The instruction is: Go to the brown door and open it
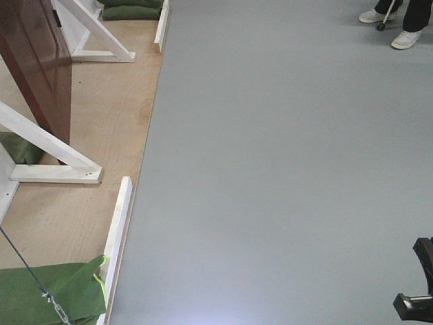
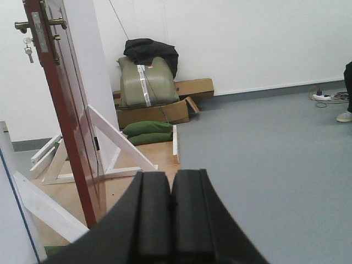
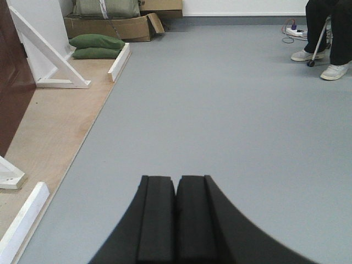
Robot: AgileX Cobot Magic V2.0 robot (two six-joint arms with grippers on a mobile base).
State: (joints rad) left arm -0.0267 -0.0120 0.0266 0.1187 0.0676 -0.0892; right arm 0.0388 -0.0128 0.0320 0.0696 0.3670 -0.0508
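The brown door [image 2: 70, 118] stands edge-on at the left of the left wrist view, glossy reddish-brown, on a plywood base. Its brass lever handles [image 2: 56, 23] stick out on both sides near the top, and small silver keys [image 2: 27, 48] hang below the left one. In the front view the door [image 1: 37, 64] fills the top left corner, and in the right wrist view the door [image 3: 11, 82] is a dark strip at the left edge. My left gripper [image 2: 171, 179] is shut and empty, well short of the door. My right gripper [image 3: 176, 182] is shut and empty over the grey floor.
White diagonal braces [image 1: 51, 145] and low white rails [image 1: 116, 233] border the plywood base [image 1: 101, 122]. Green sandbags [image 2: 147, 132] and cardboard boxes [image 2: 159, 110] lie behind it. A person's feet [image 1: 406, 39] and a power strip [image 3: 294, 31] are at the far right.
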